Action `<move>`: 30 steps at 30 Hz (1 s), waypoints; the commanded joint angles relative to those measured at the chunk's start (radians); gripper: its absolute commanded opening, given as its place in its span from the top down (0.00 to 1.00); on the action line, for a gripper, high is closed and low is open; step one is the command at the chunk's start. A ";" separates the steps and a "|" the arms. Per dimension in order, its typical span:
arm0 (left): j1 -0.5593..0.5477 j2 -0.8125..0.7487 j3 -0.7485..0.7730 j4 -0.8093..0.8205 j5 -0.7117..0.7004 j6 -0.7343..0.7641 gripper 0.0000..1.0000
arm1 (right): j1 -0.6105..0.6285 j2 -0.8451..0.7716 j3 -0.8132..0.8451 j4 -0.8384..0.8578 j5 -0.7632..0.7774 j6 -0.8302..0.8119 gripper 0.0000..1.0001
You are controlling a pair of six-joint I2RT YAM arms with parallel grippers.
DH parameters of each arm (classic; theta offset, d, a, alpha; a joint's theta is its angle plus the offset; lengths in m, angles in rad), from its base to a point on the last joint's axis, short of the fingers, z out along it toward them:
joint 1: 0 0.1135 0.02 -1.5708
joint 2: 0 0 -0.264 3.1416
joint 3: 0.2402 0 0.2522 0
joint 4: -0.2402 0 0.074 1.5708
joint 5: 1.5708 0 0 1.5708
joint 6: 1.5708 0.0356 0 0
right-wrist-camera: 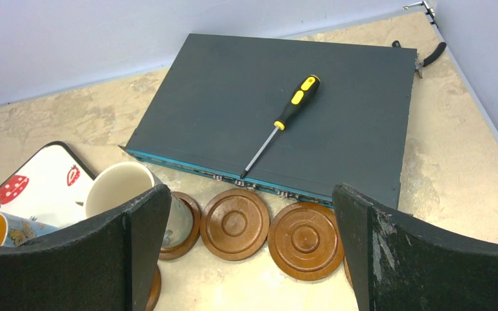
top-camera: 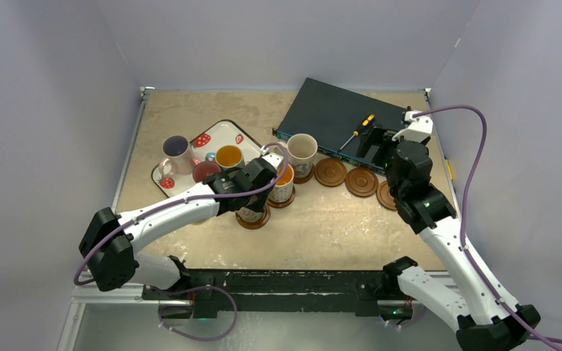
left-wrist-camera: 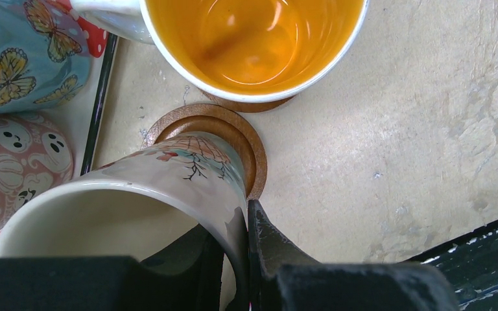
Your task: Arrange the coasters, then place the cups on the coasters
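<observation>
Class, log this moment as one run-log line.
left gripper shut on cream mug, mug on coaster | right gripper open above bare coasters | three mugs on tray

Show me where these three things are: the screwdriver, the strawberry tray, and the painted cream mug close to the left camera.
Screwdriver [right-wrist-camera: 277,124]: right wrist view, where the handle meets the shaft.
Strawberry tray [top-camera: 221,134]: top view, bare white surface.
Painted cream mug [left-wrist-camera: 194,162]: left wrist view, outer wall.
</observation>
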 commanded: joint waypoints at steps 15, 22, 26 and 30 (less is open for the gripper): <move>0.008 0.004 -0.006 0.097 -0.040 0.025 1.00 | 0.001 -0.006 -0.010 0.029 0.010 -0.006 0.02; 0.008 0.020 -0.014 0.089 -0.040 0.026 1.00 | 0.002 -0.006 -0.008 0.027 0.015 -0.006 0.02; 0.008 0.026 -0.014 0.083 -0.041 0.024 1.00 | 0.002 -0.006 -0.008 0.027 0.015 -0.005 0.02; 0.009 0.046 0.001 0.061 -0.044 0.010 0.96 | 0.002 -0.007 -0.008 0.026 0.014 -0.005 0.02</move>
